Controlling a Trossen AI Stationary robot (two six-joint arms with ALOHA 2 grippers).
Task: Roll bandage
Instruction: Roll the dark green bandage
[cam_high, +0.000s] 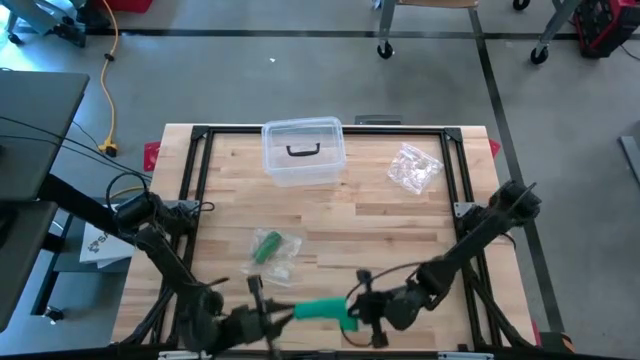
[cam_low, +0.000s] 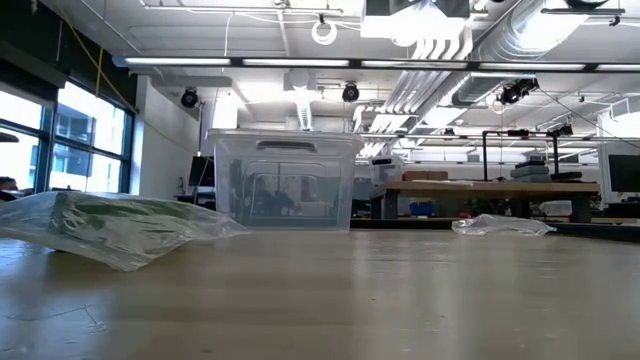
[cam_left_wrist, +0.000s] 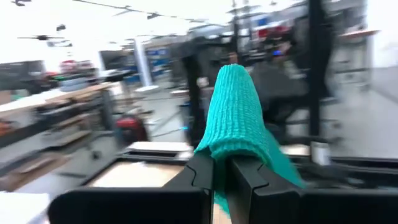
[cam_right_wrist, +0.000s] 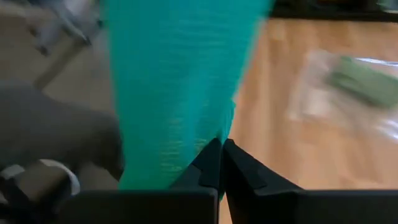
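Both the left hand (cam_high: 285, 315) and right hand (cam_high: 350, 308) grasp the teal bandage (cam_high: 322, 311) above the pale wooden tabletop (cam_high: 370, 225). Beyond lies a workshop room with grey floor (cam_high: 300, 70).

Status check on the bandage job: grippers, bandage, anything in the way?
Left gripper and right gripper both shut on the green bandage, stretched between them at the table's near edge. Bagged bandage lies just behind; nothing blocking.
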